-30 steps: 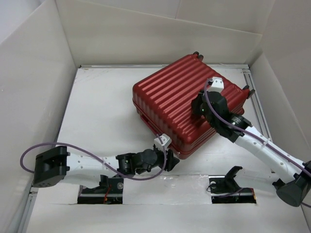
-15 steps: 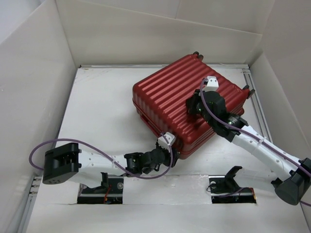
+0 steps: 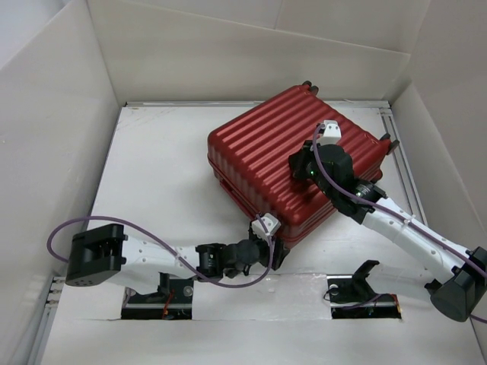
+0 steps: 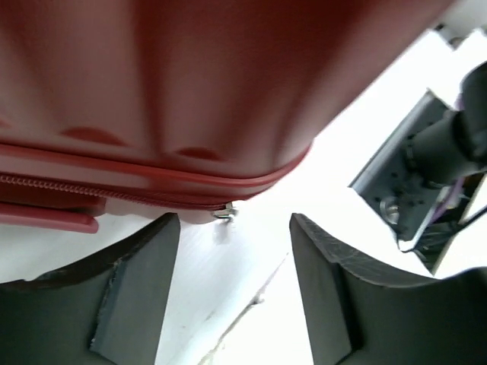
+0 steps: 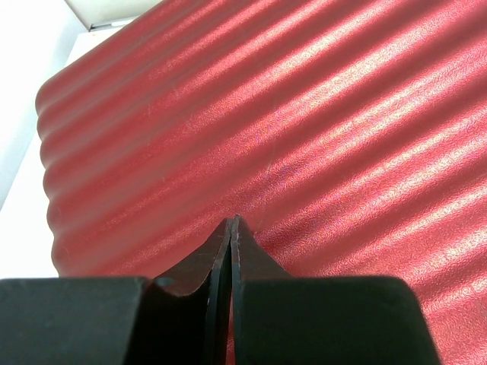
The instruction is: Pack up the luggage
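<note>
A white table [image 3: 167, 175] stands enclosed by plain white panels: a back wall [image 3: 251, 53], marked by a faint upright seam right of centre, a left wall [image 3: 46, 137] and a right wall [image 3: 449, 129], both angled outward. A metal right rail [image 3: 402, 163] lines the table's right edge, and a far rail [image 3: 190, 103] runs beneath the back wall.

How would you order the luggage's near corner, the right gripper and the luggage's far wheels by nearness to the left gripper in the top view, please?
1. The luggage's near corner, just before the left gripper.
2. The right gripper, atop the shell, farther back.
3. The far wheels, at the back corner.
</note>
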{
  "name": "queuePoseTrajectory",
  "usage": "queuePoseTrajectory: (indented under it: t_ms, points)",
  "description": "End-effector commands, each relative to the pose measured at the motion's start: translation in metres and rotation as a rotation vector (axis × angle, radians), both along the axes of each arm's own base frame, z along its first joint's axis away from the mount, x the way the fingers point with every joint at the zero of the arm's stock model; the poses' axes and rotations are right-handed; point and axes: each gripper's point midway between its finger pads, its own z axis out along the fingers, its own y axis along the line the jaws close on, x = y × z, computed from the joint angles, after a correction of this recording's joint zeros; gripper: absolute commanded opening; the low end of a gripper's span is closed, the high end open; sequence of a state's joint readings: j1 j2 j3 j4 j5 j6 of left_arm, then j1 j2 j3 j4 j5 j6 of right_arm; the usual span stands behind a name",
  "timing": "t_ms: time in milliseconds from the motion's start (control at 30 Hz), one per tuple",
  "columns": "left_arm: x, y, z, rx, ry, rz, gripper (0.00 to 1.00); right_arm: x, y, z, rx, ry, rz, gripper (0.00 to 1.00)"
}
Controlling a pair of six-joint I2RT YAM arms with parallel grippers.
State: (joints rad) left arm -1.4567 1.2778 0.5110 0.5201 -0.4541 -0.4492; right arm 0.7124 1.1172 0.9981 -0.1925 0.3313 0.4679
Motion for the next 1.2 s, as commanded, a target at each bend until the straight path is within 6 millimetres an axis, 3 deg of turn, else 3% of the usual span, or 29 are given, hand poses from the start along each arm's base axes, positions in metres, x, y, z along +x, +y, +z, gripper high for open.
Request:
queuePoseTrajectory:
  t_ms: [0,100,333,533,700,900,1033,1167]
  points:
    - [-0.001,-0.007,0.042,-0.14,-0.02,0.007,0.57,-0.009,-0.003,-0.026,-0.05,0.069,0.021,0.07]
    - [-0.001,-0.004,0.045,-0.151,-0.021,0.007,0.59,-0.008,-0.001,-0.024,-0.042,0.064,0.03,0.07]
    - [0.02,-0.007,0.04,-0.058,-0.073,0.115,0.6,-0.013,0.005,-0.024,-0.042,0.063,0.05,0.07]
    - [0.02,-0.01,0.033,-0.015,-0.08,0.11,0.49,-0.013,0.005,-0.024,-0.042,0.063,0.05,0.07]
    - [0.022,-0.011,0.024,0.007,-0.082,0.118,0.28,-0.013,0.005,-0.024,-0.042,0.063,0.05,0.07]
    - [0.019,-0.014,0.018,0.021,-0.081,0.094,0.22,-0.014,0.004,-0.021,-0.036,0.056,0.05,0.07]
    - [0.025,-0.008,0.015,0.038,-0.102,0.13,0.02,-0.013,0.003,-0.021,-0.034,0.059,0.049,0.07]
    - [0.036,0.005,0.015,0.075,-0.126,0.208,0.0,-0.009,-0.006,-0.028,-0.054,0.071,0.029,0.06]
